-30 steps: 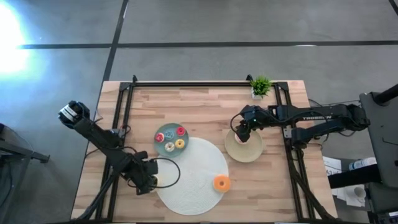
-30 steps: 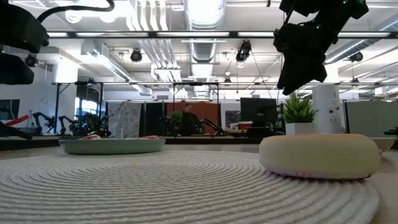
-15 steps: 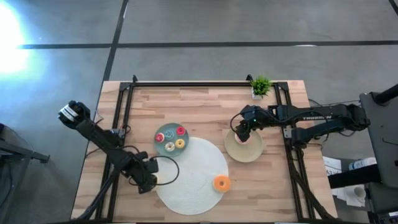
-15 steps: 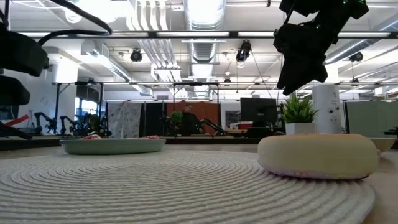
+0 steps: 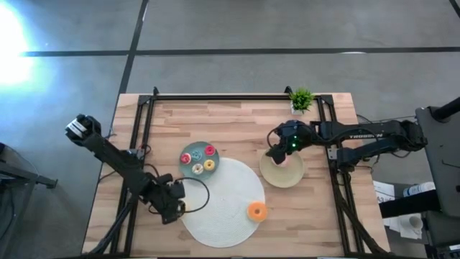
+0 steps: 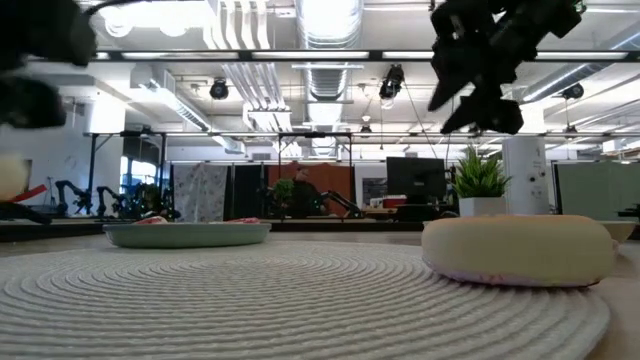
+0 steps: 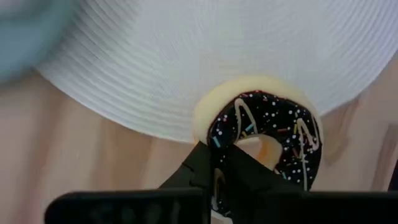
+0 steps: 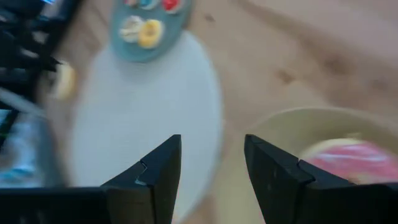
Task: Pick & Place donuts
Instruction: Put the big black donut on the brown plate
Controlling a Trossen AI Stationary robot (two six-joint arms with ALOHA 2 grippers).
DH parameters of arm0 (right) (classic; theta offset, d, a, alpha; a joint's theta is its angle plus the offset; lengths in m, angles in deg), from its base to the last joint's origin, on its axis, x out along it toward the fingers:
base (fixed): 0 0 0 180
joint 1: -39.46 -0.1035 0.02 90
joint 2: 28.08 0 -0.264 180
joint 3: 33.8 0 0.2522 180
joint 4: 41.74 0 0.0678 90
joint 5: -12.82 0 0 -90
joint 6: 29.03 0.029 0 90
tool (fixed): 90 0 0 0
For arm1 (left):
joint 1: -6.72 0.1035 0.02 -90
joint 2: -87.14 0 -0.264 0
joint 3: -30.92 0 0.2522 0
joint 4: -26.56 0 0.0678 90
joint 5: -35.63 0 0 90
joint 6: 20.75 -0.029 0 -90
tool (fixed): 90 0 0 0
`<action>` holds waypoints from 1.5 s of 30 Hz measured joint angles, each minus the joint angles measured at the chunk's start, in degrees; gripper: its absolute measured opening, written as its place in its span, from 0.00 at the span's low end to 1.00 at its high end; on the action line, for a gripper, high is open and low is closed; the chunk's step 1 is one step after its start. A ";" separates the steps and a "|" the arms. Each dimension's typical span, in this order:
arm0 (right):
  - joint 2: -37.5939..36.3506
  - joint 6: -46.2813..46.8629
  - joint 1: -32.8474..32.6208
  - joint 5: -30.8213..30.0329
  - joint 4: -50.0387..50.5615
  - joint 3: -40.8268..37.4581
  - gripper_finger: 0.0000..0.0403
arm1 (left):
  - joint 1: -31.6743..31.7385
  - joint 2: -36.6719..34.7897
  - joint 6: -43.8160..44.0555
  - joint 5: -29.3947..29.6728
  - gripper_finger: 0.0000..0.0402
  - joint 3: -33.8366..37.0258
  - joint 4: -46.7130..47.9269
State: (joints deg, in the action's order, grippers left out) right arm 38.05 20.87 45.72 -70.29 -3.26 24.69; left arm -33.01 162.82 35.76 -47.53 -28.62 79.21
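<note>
My left gripper is near the table's near left, over the left edge of the big white mat, shut on the dark brown sprinkled donut. My right gripper is open above the beige plate, where the pink-frosted donut lies flat. The orange donut lies flat on the mat's near right part. Several tiny donuts lie on the teal plate. My left gripper pinches the dark brown donut's ring between its two fingers, on the side of the ring nearest the gripper. The donut is lifted clear above the mat's edge, tilted, its frosted face toward the camera.
A small potted plant stands at the table's far right corner. A black frame runs along the far edge and both sides of the table. Bare wood lies between the two plates and along the far side.
My left gripper has shut on the dark brown donut. My right gripper has turned and tipped above the beige plate, staying over the pink-frosted donut.
</note>
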 joint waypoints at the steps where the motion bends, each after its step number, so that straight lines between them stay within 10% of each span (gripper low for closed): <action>1: 0.38 1.65 0.00 1.58 -1.71 0.00 0.41 | 0.56 -0.77 -0.84 1.49 0.01 -1.18 1.56; 8: 8.15 6.76 -0.09 11.46 -17.36 -0.07 0.42 | 12.73 -3.43 -13.11 10.26 0.00 -7.72 1.85; 18: 19.60 8.30 -1.92 15.21 -28.57 3.30 0.56 | 30.25 2.53 -33.14 5.49 0.00 -13.92 -7.75; 31: 20.35 6.50 -2.27 9.21 -28.29 7.63 0.71 | 32.42 9.40 -36.02 4.55 0.00 -16.47 -20.27; 45: 20.72 7.26 -2.74 11.43 -28.00 7.65 0.60 | 33.94 12.60 -37.40 5.18 0.00 -18.49 -22.54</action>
State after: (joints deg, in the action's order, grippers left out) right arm 58.77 28.14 42.98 -58.85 -31.26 32.34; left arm 0.92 175.42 -1.64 -42.35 -47.11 56.67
